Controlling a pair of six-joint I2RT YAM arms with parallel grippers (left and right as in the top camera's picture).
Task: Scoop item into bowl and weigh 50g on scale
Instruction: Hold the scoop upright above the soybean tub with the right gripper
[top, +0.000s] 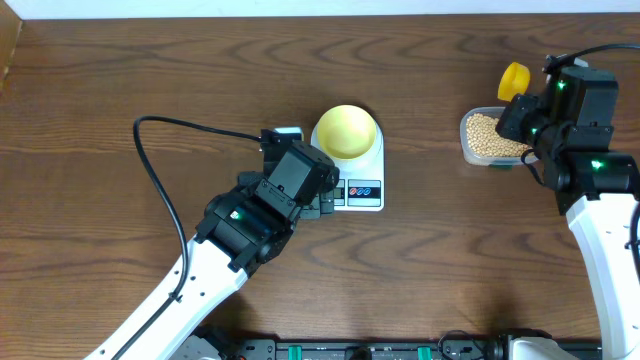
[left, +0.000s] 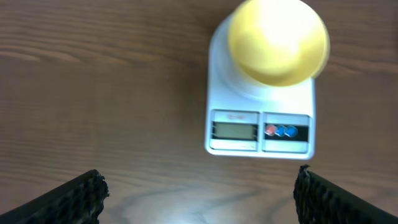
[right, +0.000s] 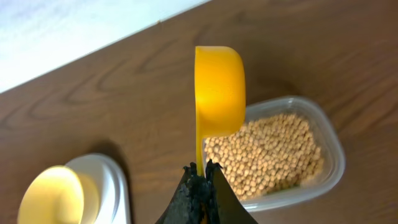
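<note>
The brown wooden table (top: 120, 60) fills the overhead view. The left arm (top: 190, 280) reaches up from the near edge on a diagonal, white link low and black wrist forward. The left gripper (left: 200, 183) stops just short of the front of the scale. Its jaws stand wide apart and hold nothing; in the left wrist view the two black fingers (left: 74, 199) frame the bare wood in front of the scale.

The right arm (top: 600, 210) rises along the right edge of the table and bends inward at the wrist over the tub. The right gripper (right: 202, 171) is clamped tight on the thin handle of the scoop.

The white scale (top: 362, 190) sits at mid-table with its display and coloured buttons facing the left arm; the display is too blurred to read. The clear plastic tub (right: 333, 155) stands well apart from the scale, to the right and under the right wrist.

The pale yellow-green bowl (top: 347, 130) rests on the scale's platform and looks empty from above. The bright yellow scoop (right: 219, 90) is held off the table, its cup turned on its side beyond the far end of the tub. Whether the cup carries anything I cannot tell.

The tan beans (right: 273, 149) lie in a thick layer in the tub, covering its floor.
</note>
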